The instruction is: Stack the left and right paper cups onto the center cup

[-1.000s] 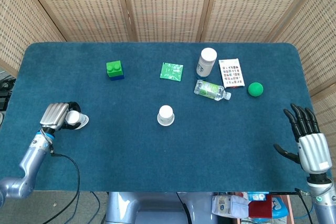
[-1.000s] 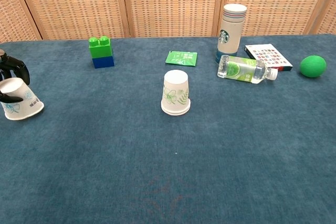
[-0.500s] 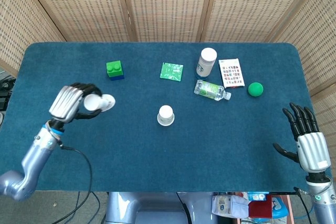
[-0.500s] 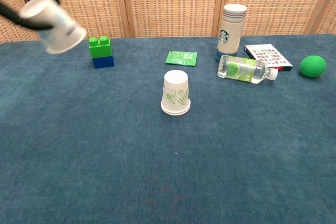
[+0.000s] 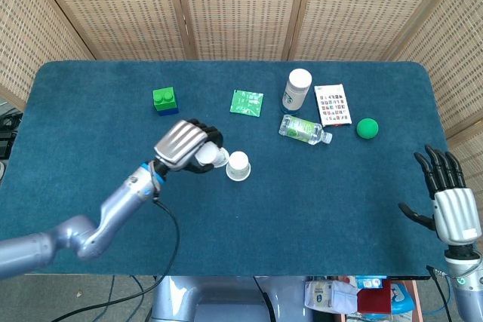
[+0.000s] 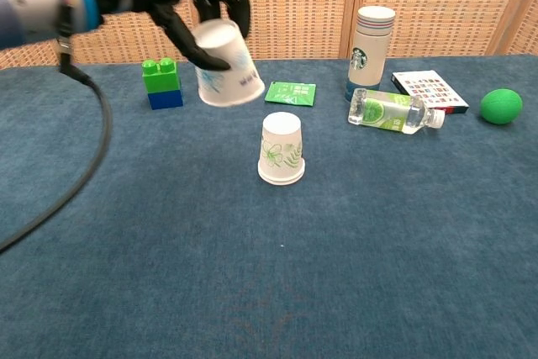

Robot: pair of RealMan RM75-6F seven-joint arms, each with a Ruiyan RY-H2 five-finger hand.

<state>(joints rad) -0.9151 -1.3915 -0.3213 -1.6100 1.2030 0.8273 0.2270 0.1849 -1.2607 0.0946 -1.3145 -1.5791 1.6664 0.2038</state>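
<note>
Center cup sits upside down mid-table on the blue cloth, base up. The left hand has its fingers wrapped round a second cup, tilted, mouth angled down toward the center cup, in the air just up and left of it, not touching. Behind the center cup lies a green packet; further left of that, a green block. The right hand hangs far off at the table's right edge, fingers spread, apparently holding nothing.
</note>
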